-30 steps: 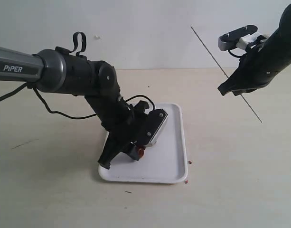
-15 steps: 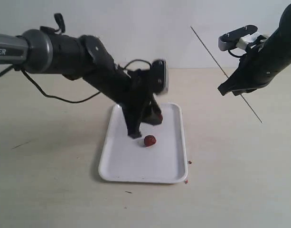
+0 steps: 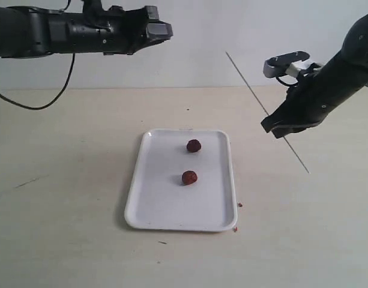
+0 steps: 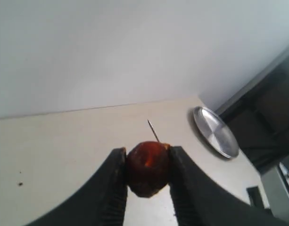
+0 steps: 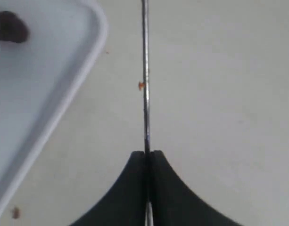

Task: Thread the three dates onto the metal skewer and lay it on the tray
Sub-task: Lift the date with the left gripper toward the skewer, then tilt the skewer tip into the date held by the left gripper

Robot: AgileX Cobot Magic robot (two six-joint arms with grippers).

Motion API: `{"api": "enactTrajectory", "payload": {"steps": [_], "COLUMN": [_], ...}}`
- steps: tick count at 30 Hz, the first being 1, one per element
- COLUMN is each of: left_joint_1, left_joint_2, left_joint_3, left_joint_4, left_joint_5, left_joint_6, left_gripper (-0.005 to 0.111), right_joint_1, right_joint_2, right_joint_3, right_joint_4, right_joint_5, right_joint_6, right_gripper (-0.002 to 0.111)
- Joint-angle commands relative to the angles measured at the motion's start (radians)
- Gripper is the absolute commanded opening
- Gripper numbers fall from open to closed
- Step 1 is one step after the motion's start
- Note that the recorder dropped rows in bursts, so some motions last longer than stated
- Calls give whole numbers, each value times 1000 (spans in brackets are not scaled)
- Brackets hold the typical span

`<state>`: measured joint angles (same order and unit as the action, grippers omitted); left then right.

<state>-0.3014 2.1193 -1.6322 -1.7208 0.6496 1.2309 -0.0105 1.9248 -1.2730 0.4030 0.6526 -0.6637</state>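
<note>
Pale beige worktop [image 3: 63, 198] with faint scuffs, backed by a plain white wall [image 3: 190, 60]; in the left wrist view a round metal dish [image 4: 215, 138] lies near the far corner beside dark furniture. The white rectangular tray [image 3: 171, 216] sits at the centre of the worktop, its long axis running from near to far in the exterior view. Two of the three dates rest on it, apart from each other: one date [image 3: 194, 146] toward the far end, the other date [image 3: 189, 177] near the middle. A few reddish crumbs [image 3: 235, 228] lie on the worktop just off the tray's near right corner. The left end effector [image 4: 146, 150] is held high above the worktop at the upper left of the exterior view, and its fingers are clamped on the third date [image 4: 147, 172], which bulges between the pads. A black cable [image 3: 51, 90] droops beneath that arm. The right end effector [image 3: 278, 129], to the right of the tray and clear of the worktop, is clenched tight on the metal skewer [image 3: 247, 82]. The skewer is gripped partway along its length and slants steeply: its upper end points up and leftward against the wall, while its lower end points down and rightward over bare worktop. In the left wrist view the skewer's tip shows just behind the held date.
</note>
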Motion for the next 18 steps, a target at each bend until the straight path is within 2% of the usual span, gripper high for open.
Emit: {"api": "enactTrajectory", "payload": {"steps": [1,5,7,18], "left_joint_1": [24,24,24,22], "left_joint_2": [21,25,25,25], "left_joint_3": [-8,-10,-10,-10], "left_joint_4": [-24,-24,-24,-24], "left_joint_5": [35,20,-3,3], "left_joint_6": [-203,-259,-349,-344], "left_gripper": [30,30,30,30], "right_joint_1": [-4,-2,-2,-2], "right_joint_2": [-2,-2,-2,-2], "right_joint_3": [0,0,0,0], "right_joint_4": [261,446,457,457], "right_joint_5": [116,270,311,349], "right_joint_6": [-268,-481,-494,-502], "right_gripper": [0,0,0,0]}}
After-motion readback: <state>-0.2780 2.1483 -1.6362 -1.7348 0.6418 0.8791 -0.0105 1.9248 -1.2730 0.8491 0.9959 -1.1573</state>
